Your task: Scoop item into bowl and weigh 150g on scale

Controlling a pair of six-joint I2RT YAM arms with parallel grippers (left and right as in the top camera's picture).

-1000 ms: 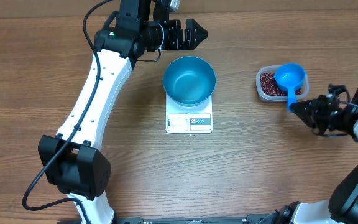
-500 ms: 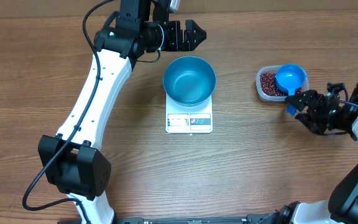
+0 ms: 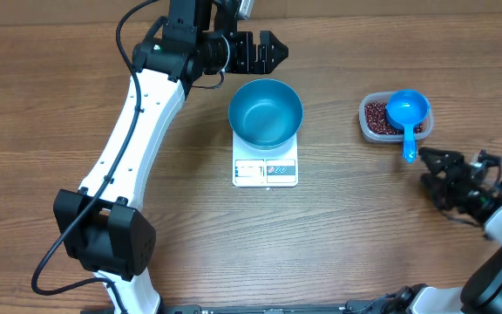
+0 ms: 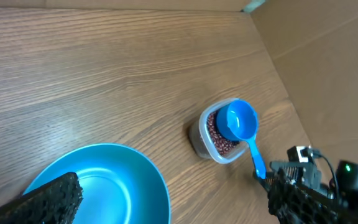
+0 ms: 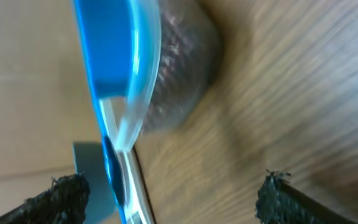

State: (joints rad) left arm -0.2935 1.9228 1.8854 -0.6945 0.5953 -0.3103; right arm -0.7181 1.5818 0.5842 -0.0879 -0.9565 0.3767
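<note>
Overhead view: the right arm is the nearer to the scoop (image 3: pixel 406 112). The right gripper (image 3: pixel 425 167) stands wide and grips nothing. The scoop lies just ahead of its fingertips, cup resting on the clear tub (image 3: pixel 366 125) of beans (image 3: pixel 375 115), its long handle pointing back at the fingers and ending just short of them. The wrist lies at a wide angle to that handle. The left gripper (image 3: pixel 277 48), likewise wide and empty, hovers with the empty bowl (image 3: pixel 266 112) on the scale (image 3: pixel 265 172) just ahead of its fingers.
</note>
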